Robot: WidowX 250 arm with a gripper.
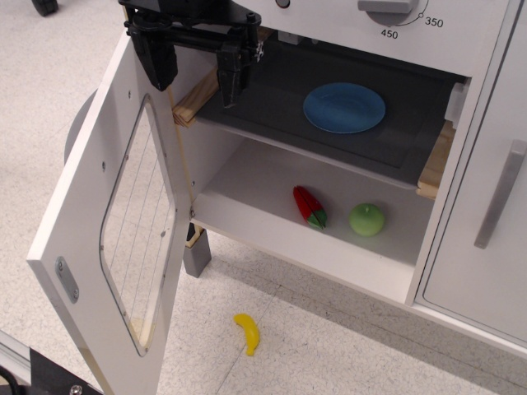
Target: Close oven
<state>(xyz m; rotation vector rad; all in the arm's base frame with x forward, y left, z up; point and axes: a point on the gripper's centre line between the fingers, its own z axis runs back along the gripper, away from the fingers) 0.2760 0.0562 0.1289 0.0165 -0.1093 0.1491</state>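
The gripper [198,70] hung with jaws apart to the right of the top edge of the oven door [107,239], which swung wide open below it. A glancing push risked the fingers slipping off, leaving the oven [329,177] unclosed.

bright even indoor light, soft shadows, sharp focus, perhaps slight edge distortion
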